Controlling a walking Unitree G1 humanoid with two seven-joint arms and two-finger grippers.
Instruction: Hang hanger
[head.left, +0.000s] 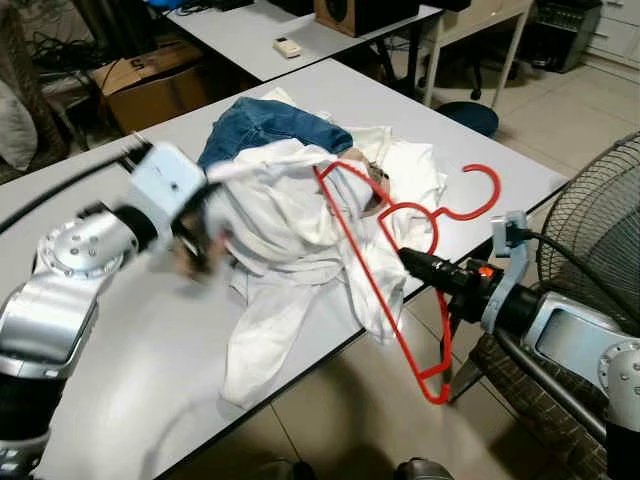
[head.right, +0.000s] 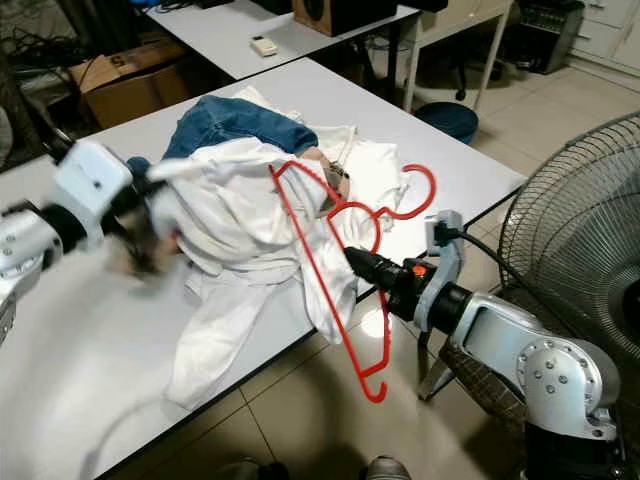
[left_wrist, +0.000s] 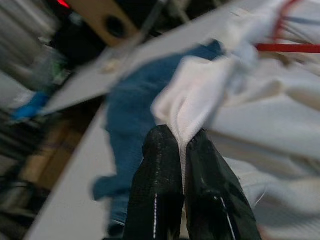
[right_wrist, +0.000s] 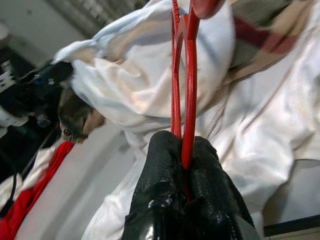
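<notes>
Red hanger (head.left: 385, 270) slants across the table edge (head.left: 300, 375), hook away from the robot, one end inside the white shirt (head.left: 285, 225). Right gripper (right_wrist: 186, 165) pinches its wire; left gripper (left_wrist: 185, 145) pinches a shirt fold on the opposite side.

The right end effector (right_wrist: 184, 165), its two black textured fingers (right_wrist: 160, 170) pressed together, clamps a thin red plastic hanger (right_wrist: 181, 75) whose bars run up into a rumpled white cloth garment (right_wrist: 150, 70) heaped over the pale grey surface (right_wrist: 75, 185).
</notes>
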